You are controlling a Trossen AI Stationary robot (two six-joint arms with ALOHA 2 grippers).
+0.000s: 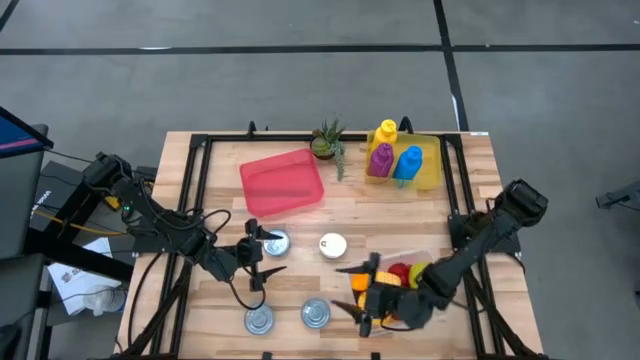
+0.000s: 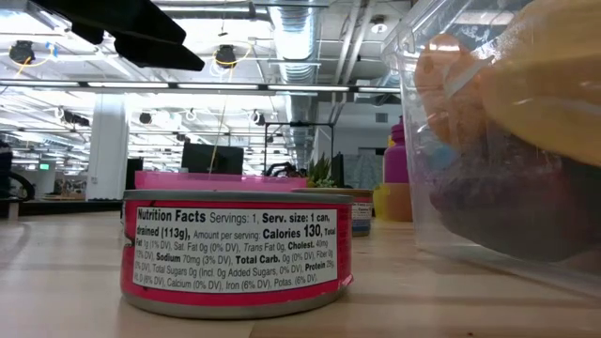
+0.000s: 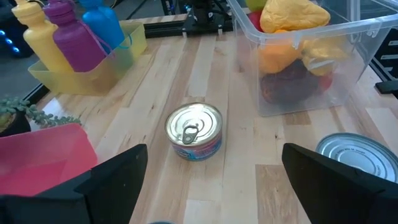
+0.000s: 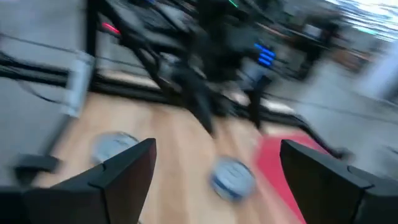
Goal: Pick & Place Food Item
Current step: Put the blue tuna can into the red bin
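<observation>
Can [image 3: 193, 129] upright on desk [image 3: 249, 180], pull-tab lid up. My left end effector [image 1: 258, 262] spread, level, well above desk; right end effector [image 1: 362, 297] spread beside food bin [image 1: 405, 278].

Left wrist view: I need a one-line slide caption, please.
Open left gripper faces a tuna can beside a clear bin of toy food.

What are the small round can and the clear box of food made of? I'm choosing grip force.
Small round can: likely metal, given its shiny reflective lid with a pull tab and printed label. Clear box of food: seemingly rigid transparent plastic, since its contents show through.
</observation>
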